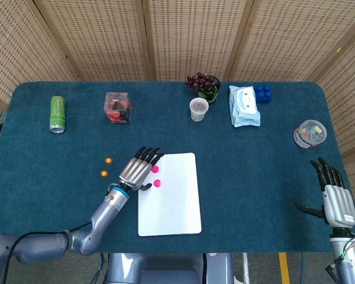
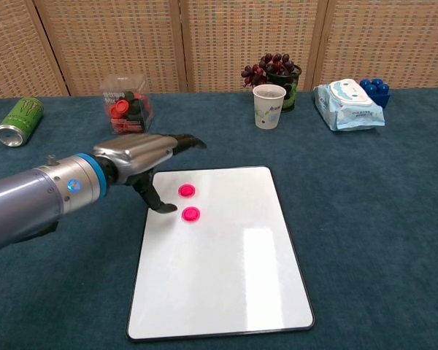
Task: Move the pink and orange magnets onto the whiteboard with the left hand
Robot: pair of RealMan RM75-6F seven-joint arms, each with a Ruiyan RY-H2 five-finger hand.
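Two pink magnets (image 2: 187, 201) lay flat on the whiteboard (image 2: 226, 277), its long axis running 12 to 6; two orange magnets (image 1: 106, 167) sat at its 9. Left hand (image 2: 142, 157) hovered spread, empty; right hand (image 1: 334, 198) hung spread.

Left hand (image 2: 142, 154) low, fingers spread, holding nothing. Right hand (image 1: 334, 195) raised, fingers apart, empty.
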